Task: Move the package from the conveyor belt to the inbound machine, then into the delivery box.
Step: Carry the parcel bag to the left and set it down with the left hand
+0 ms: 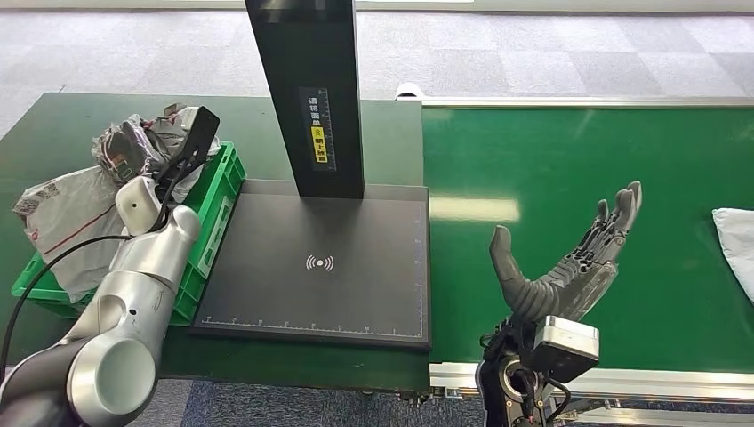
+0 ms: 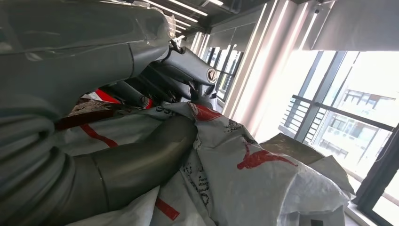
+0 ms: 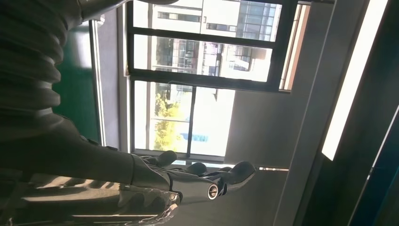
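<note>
- Left arm: silver, rounded metal shell, nearest the head camera, reaching up and over the green crate; a black cable runs along it.
- Left hand: dark fingers raised above the crate. In the left wrist view the thick grey thumb presses into a package of crinkled grey-white plastic film with red markings and black print; the darker fingers lie across its far side, so the hand grips it.
- Green crate: moulded plastic with ribbed walls, on the dark green worktop left of the machine, with a crumpled grey-white mailer bag held over it; its near corner is hidden by the arm.
- Inbound machine: flat matte black plate with a white wireless symbol and ruler marks along the edges; a black upright column, cut off at the top, bears a label too small to read.
- Right hand: dark, segmented, palm up, fingers spread, holding nothing, above the conveyor belt.
- Conveyor belt: smooth green surface with a metal edge rail.
- White package: soft, lying on the belt, cut off at the right edge, well apart from the right hand.
</note>
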### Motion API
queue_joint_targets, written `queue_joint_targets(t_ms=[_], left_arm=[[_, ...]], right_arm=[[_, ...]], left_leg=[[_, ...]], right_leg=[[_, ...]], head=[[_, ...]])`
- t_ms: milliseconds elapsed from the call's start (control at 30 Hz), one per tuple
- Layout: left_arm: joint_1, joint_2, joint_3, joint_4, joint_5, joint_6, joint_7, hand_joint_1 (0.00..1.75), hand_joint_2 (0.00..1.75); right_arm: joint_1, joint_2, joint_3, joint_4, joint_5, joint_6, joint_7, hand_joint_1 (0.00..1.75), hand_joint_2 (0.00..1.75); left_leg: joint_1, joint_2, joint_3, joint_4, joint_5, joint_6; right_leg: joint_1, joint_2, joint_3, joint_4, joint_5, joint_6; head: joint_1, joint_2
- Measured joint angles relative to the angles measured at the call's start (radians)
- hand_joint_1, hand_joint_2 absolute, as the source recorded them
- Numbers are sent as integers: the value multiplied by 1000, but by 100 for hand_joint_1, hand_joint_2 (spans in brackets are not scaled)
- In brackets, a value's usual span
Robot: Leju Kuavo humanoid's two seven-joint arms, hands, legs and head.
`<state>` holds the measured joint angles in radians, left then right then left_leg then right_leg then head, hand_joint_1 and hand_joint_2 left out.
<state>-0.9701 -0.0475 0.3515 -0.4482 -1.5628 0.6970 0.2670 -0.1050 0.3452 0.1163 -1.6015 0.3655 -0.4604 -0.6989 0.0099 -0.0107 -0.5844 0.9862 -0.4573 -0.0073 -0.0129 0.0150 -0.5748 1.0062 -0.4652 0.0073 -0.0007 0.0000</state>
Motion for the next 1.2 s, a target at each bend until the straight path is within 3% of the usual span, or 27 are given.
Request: queue_joint_targets(t_ms=[100,700,833,1100,1167,1200], left_arm=[[-1,4,-6,5,0,0,4,1,175],[-2,13,29,-44,5,0,-7,0,175],[-2,13,43,-50,2,0,-10,0,0],[3,8,128,-93,45,0,-106,0,0],[4,-1,156,-107,80,-3,-167,0,0],[2,-11,175,-113,129,-16,-236,0,0]], right_arm=[[0,1,0,4,0,1,0,0,175],[-6,15,3,23,24,37,12,0,175],[-9,15,3,29,23,41,12,0,175],[-14,15,3,47,15,44,12,0,175],[-13,15,3,47,17,41,12,0,175],[-13,15,2,47,20,39,13,0,175]], left_leg=[[0,0,0,0,0,0],[0,0,0,0,0,0],[0,0,0,0,0,0],[0,0,0,0,0,0],[0,0,0,0,0,0],[0,0,0,0,0,0]], right_leg=[[0,0,0,0,0,0],[0,0,0,0,0,0],[0,0,0,0,0,0],[0,0,0,0,0,0],[0,0,-1,0,0,0],[0,0,-1,0,0,0]], head=[[0,0],[0,0],[0,0],[0,0],[0,0],[0,0]])
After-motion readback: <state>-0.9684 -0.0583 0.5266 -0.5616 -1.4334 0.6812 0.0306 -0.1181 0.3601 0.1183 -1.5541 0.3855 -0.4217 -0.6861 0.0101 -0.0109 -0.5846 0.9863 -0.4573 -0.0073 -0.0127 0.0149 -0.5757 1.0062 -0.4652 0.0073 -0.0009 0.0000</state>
